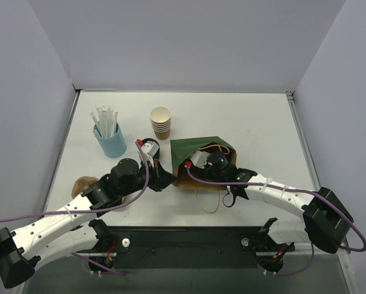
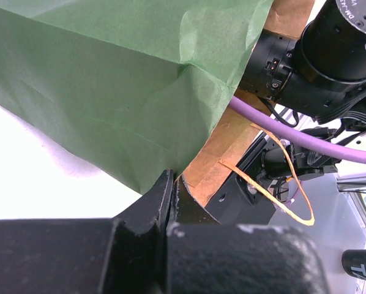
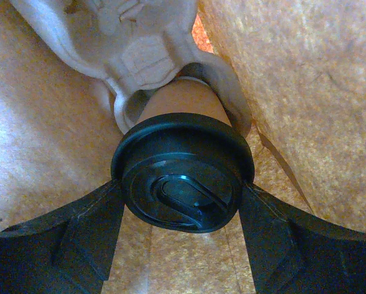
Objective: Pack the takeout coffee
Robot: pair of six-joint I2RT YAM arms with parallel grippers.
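A white desk [image 1: 262, 122] with grey walls holds one green paper bag [image 1: 195, 150] lying on its side. Inside the bag, the right end effector [image 3: 182, 187], the nearer one, clasps the single takeout coffee [image 3: 177, 199] by its black lid, one finger on each side. The cup's long axis runs straight ahead, lid toward the wrist, base entering a ring of one pulp tray [image 3: 140, 55]. The left end effector [image 2: 171, 196], pressed together, pinches the bag's rim. One stack of tan cups [image 1: 161, 120] stands apart.
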